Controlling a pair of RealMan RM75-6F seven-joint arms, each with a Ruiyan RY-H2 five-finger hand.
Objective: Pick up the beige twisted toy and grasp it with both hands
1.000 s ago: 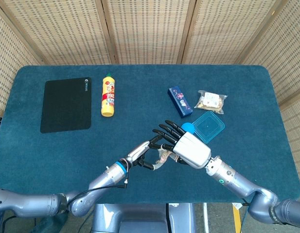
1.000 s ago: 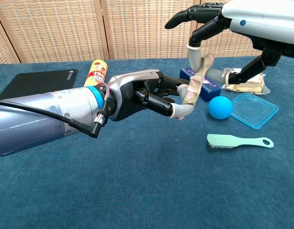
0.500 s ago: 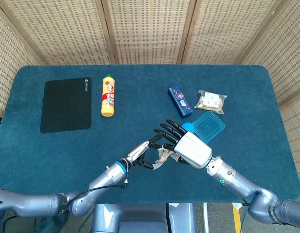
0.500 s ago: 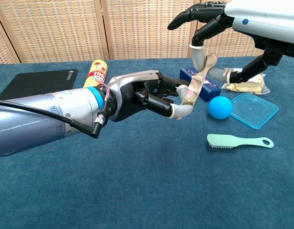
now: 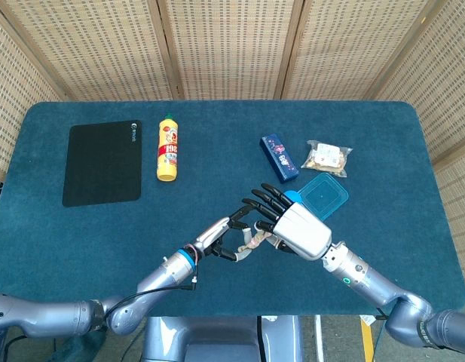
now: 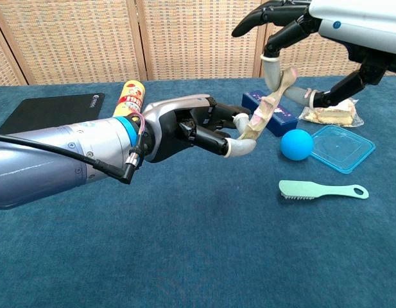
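Chest view: twisted toy (image 6: 265, 112) about as high as before.

head: high, looking down | chest: low, close, forward | shared: table (image 5: 81, 241)

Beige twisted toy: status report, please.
Left robot hand grips beige twisted toy low; right robot hand holds top. Toy airborne. Nothing obstructing.

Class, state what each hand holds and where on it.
Both hold the beige twisted toy: left hand its lower end, right hand its upper end.
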